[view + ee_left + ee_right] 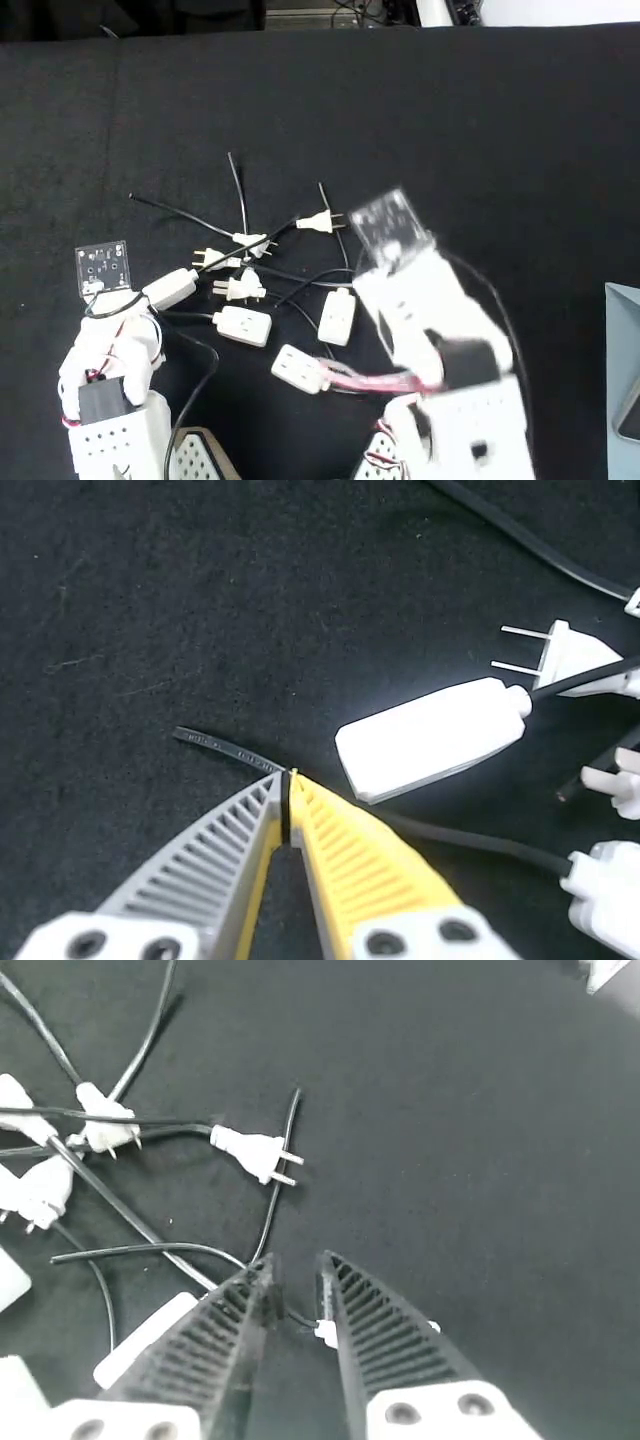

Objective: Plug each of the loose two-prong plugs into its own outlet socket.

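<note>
Arms are sitting side by side at the near edge of the table (pixel 500 130), both bending low and forward over the black cloth, each carrying a square card (pixel 103 268) on its wrist. The left gripper (pixel 286 785) is pinching a black cord (pixel 215 748) right at its tips, gray and yellow fingers pressing together on it. Just past it a socket (pixel 430 742) is lying flat, and behind that a plug (pixel 555 655) is resting with both prongs bare. The right gripper (pixel 295 1265) is hanging over a thin cord with its black fingers slightly parted. A small white piece (pixel 325 1333) is showing low in the gap, and whether it is being touched cannot be told. Farther out a second plug (pixel 255 1153) is lying loose, prongs pointing away from the tangle. From above, three more sockets (pixel 243 324) are lying between the arms, none taking a plug, while two other plugs (pixel 238 288) are clustering just beyond them.
</note>
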`<state>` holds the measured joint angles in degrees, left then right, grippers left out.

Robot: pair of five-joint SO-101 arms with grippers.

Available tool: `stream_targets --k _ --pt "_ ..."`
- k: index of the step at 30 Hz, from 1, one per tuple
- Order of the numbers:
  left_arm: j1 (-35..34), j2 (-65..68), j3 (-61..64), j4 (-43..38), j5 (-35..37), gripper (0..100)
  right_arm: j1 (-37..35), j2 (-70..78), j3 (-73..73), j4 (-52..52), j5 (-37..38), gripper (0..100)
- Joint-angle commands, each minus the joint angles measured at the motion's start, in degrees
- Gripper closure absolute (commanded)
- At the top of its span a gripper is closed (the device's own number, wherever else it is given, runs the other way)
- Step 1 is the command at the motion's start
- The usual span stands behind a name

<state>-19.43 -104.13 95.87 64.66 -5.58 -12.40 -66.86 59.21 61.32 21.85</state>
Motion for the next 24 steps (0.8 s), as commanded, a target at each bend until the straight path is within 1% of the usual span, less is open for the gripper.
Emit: stream_targets --k 1,5,9,11,13,19,24 --pt "-1.01 -0.09 -1.36 -0.88 0.26 97 -0.79 19.56 -14.29 -0.7 3.43 92.4" --pt "-1.1 -0.09 -1.27 -0.88 0.26 97 -0.97 37.14 -25.45 -0.7 10.46 91.2" --pt "-1.1 -0.09 -1.27 -0.88 0.26 97 -1.85 50.86 -33.45 -0.7 12.31 79.9" --pt "-1.1 -0.09 -1.27 -0.88 0.26 97 -2.2 56.4 -36.79 -0.7 12.4 76.4" --pt "-1.1 -0.09 -0.84 -1.05 0.26 97 -3.16 61.14 -39.69 -0.7 14.33 75.6" --pt "-0.84 -0.09 -0.4 -1.41 0.26 97 -9.32 72.66 -45.67 -0.88 18.46 75.3" --pt "-0.75 -0.09 -0.4 -1.41 0.26 97 -11.16 81.54 -52.18 -1.14 21.27 75.3"
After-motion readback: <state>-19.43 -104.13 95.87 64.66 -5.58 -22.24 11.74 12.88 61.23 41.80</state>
